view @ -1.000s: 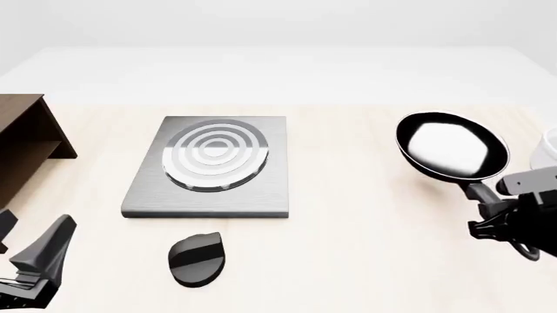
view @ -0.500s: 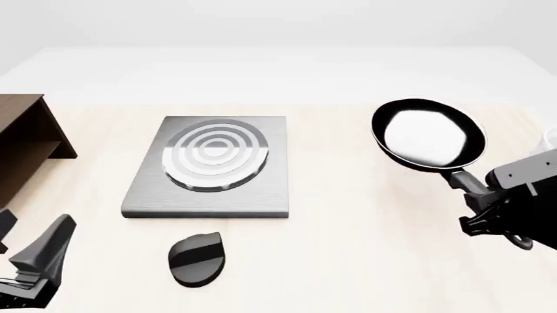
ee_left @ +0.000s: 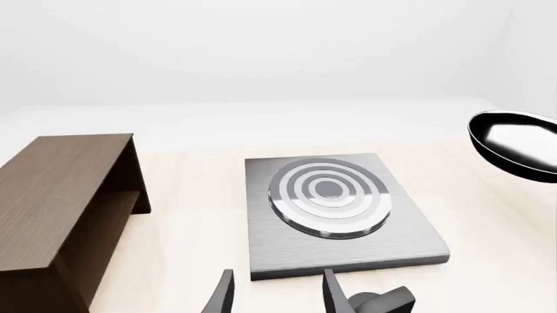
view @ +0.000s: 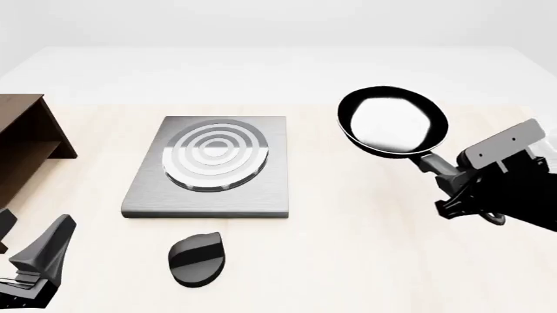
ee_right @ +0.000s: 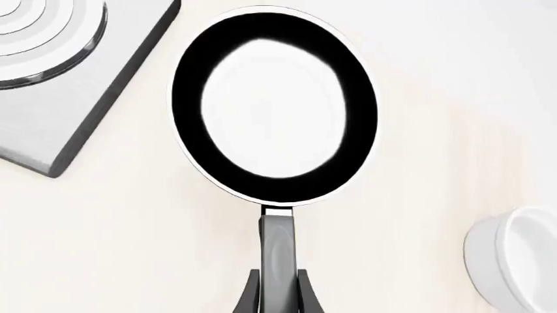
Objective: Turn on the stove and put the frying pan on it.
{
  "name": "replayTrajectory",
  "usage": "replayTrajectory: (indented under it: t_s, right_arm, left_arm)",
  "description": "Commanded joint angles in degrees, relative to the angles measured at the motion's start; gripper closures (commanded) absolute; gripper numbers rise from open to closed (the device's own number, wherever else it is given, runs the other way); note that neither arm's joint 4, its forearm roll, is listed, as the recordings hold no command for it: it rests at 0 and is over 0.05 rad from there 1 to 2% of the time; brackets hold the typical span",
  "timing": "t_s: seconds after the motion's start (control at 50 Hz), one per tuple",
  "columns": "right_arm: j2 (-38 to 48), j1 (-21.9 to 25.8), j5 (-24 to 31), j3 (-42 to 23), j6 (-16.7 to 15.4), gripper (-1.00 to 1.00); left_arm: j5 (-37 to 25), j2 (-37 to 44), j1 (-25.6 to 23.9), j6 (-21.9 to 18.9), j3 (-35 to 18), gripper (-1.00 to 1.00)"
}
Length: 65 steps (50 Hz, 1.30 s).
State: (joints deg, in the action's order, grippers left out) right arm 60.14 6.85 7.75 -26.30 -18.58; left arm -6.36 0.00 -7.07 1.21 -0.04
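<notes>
The grey stove slab (view: pixel 209 195) with silver burner rings (view: pixel 215 155) lies left of centre, and its black oval knob (view: pixel 197 259) lies just in front. My right gripper (view: pixel 460 189) is shut on the long handle of the black frying pan (view: pixel 393 122) and holds it above the table, right of the stove. In the right wrist view the fingers (ee_right: pixel 301 293) clamp the handle of the pan (ee_right: pixel 274 104), with the stove corner (ee_right: pixel 87 98) beside it. My left gripper (ee_left: pixel 278 297) is open and empty, low at the front left, short of the knob (ee_left: pixel 383 301).
A brown wooden cabinet (view: pixel 26 143) stands at the left edge, and it also shows in the left wrist view (ee_left: pixel 70 195). A white bowl (ee_right: pixel 518 261) sits on the table near my right arm.
My right gripper has lifted the frying pan and carried it left toward the stove. The left arm, stove and knob have not moved.
</notes>
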Motion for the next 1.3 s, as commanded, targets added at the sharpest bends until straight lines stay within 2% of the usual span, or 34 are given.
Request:
replayTrajectory:
  t_s: [0.02,0.48,0.7,1.3]
  right_arm:
    - [2.7,3.8,0.5,-5.3,0.8,1.0]
    - [10.4,10.9,1.0,-13.3,0.1,1.0]
    - [14.4,15.5,0.4,-17.4,1.3,1.0]
    - [24.8,23.7,-0.4,-27.3,3.1,1.0]
  left_arm:
    - [0.0,0.0,0.3,1.1,0.0,-1.0]
    - [0.0,0.0,0.2,1.1,0.0,-1.0]
    - [0.0,0.0,0.2,1.2,0.0,-1.0]
    - [0.4,0.0,-0.1,1.4,0.0,-1.0]
